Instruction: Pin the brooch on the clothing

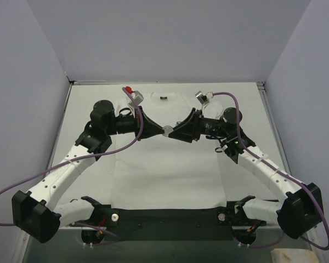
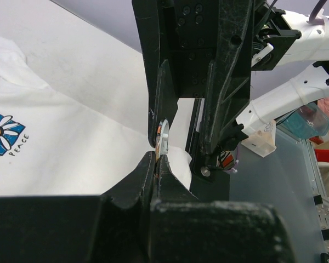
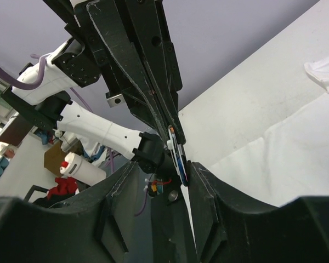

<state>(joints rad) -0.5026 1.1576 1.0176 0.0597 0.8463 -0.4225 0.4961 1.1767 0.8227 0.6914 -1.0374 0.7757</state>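
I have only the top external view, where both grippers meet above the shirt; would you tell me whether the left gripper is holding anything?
Observer: Yes. The left wrist view shows the left gripper shut on the brooch, held edge-on at its fingertips.
Operator: Thank you. And the right one?
Observer: In its own wrist view the right gripper has its jaws apart, and the brooch sits beside one finger.
Operator: I cannot find the shirt's print.
Observer: The daisy print lies flat on the T-shirt, well off to the side of the brooch.
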